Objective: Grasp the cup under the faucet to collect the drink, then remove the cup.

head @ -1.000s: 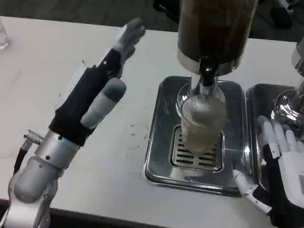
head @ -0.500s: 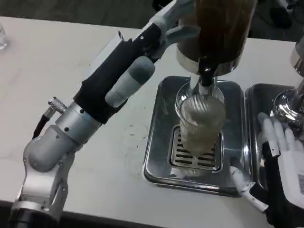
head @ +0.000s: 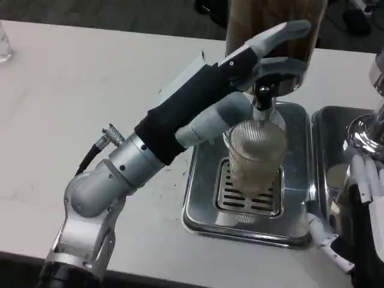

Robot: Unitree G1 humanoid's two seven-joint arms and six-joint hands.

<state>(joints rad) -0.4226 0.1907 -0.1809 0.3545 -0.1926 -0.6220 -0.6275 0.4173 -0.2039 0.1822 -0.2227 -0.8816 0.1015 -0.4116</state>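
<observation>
L hand up at the faucet, cup on the grille, R hand waiting low.

Nearest you, at 4 o'clock, your right hand (head: 367, 207) sits w/ fingers apart, holding nothing, just beside the shiny steel drip tray (head: 201, 180). Centre frame, the ribbed clear plastic cup (head: 257, 157) stands upright on the tray's slotted grille (head: 231, 195), directly under the black faucet (head: 262, 96). At 12 o'clock your left hand (head: 240, 78) reaches across to the brown-filled drink dispenser (head: 276, 27), fingers spread against its base, thumb near the cup rim; can't tell if touching.
</observation>
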